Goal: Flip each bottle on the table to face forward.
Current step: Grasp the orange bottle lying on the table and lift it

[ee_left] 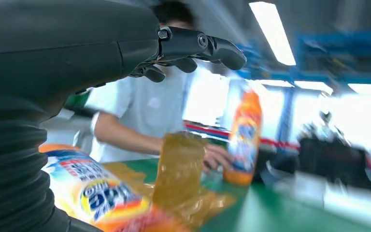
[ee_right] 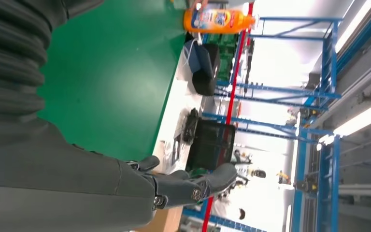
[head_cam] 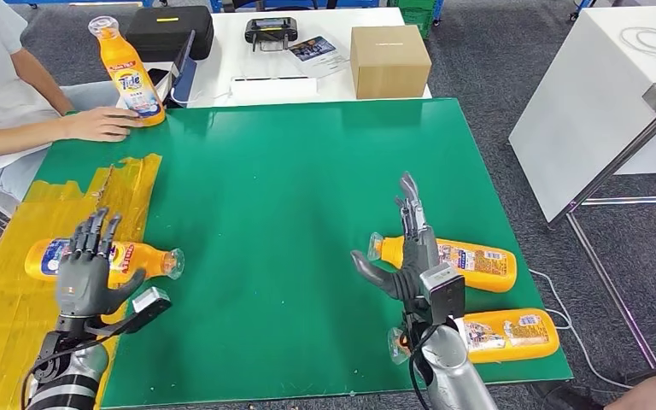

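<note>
Hovering open, fingers spread, the left hand (head_cam: 85, 269) sits over the lying detergent bottle (head_cam: 102, 259) at eight o'clock, holding nothing, tilted upward. The right hand (head_cam: 406, 256), also open and empty, overlaps a second lying bottle (head_cam: 457, 262) at four o'clock. A third bottle (head_cam: 500, 335) lies near. A person's hand (head_cam: 101, 124) steadies the upright bottle (head_cam: 132, 77) at eleven o'clock.

The left hand (head_cam: 88, 273) covers the middle of a lying bottle (head_cam: 141, 259); the right arm (head_cam: 448, 363) hides the nearest bottle's (head_cam: 512, 333) neck.
</note>
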